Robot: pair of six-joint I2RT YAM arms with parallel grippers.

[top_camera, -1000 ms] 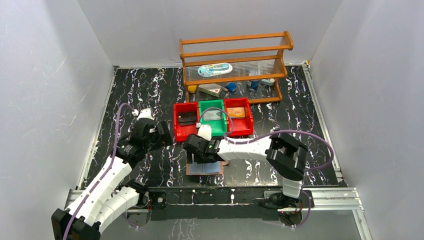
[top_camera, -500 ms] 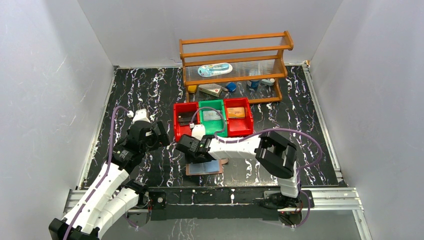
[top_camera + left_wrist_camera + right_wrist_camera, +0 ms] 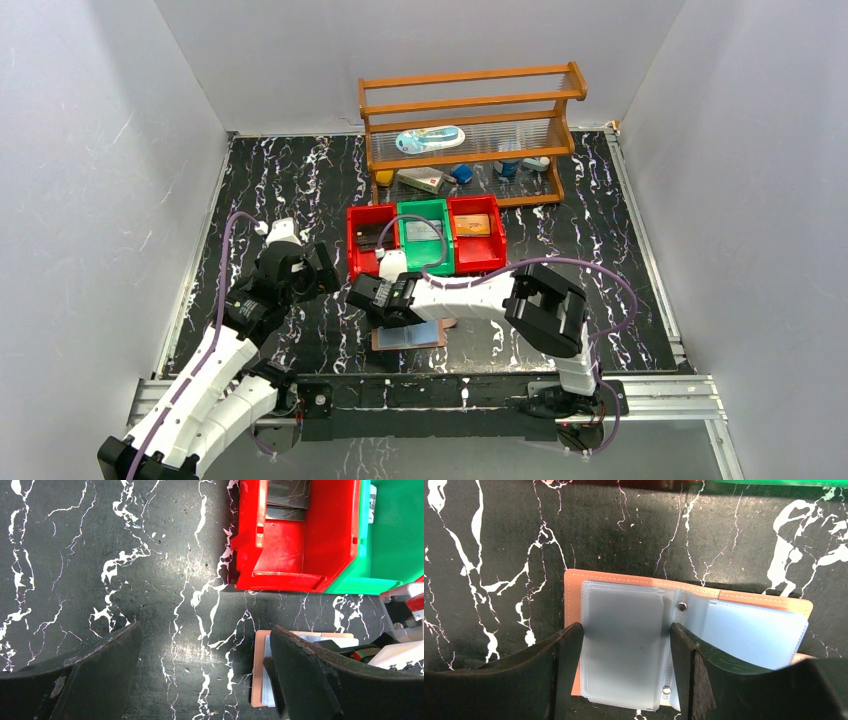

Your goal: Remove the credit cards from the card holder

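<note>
The job looks almost finished to me, maybe finished. The card holder (image 3: 412, 336) lies open and flat on the table (image 3: 300, 180), just in front of the bins, and both clear sleeves that I can see seem empty; if a card hides in a back sleeve, I cannot tell. A black card (image 3: 372, 238) lies in the left red bin (image 3: 352, 248), a grey card (image 3: 424, 231) in the green bin (image 3: 422, 206), and an orange card (image 3: 474, 225) in the right red bin (image 3: 500, 245). The right gripper (image 3: 624, 632) hangs directly over the holder with its jaws apart, one on each side of the left sleeve, grasping nothing. The left gripper (image 3: 205, 630) is spread wide over bare table, just beside the left red bin, and the holder's edge shows by its right finger.
</note>
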